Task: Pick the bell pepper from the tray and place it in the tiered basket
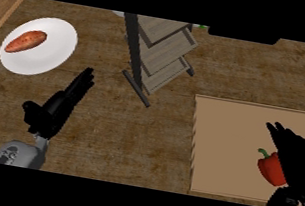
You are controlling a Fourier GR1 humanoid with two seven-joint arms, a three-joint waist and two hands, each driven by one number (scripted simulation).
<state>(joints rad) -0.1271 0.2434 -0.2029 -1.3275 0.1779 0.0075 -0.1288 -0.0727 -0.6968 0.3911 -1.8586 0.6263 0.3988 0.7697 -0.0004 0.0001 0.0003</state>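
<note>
Closest to us, the right hand [302, 165] curls beside the bell pepper [272, 168] on the tray [240, 135], touching but not yet closed. Pepper looks light, stiff, glossy; best gripped round its body. Left hand [57, 107] rests outstretched. No writing visible.

We look down on a kitchen: a brown desk [150, 135] carries a white plate [50, 37] with a sweet potato [26, 42], a tiered basket [160, 55], and a tray [232, 138] holding a red bell pepper [272, 168].
</note>
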